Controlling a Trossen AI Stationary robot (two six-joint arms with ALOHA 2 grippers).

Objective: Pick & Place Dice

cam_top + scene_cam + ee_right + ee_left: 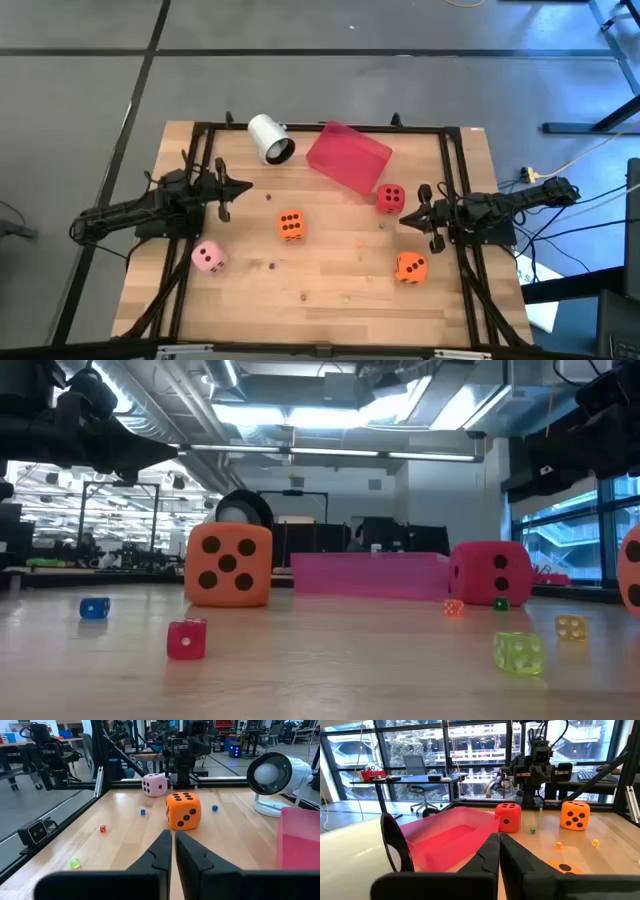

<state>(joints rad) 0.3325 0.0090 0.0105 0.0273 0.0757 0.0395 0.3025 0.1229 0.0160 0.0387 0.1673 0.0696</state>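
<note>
Closest to you along the table's front edge you've got the pink die on the left and one orange die on the right, both sitting loose on the wooden table, with nothing touching them. A bit further in, the second orange die is near the middle, and the red die is just beside the lower corner of the pink tray; can't tell if they actually touch. Your left gripper hangs over the left side of the table with its fingers clenched shut on nothing, and your right gripper is over the right side, just beside the red die, also pinched closed and empty. In the low view you'll see a scatter of tiny dice on the wood in blue, red, yellow and green. At the far edge the white lamp stands on its base, just left of the tray.
</note>
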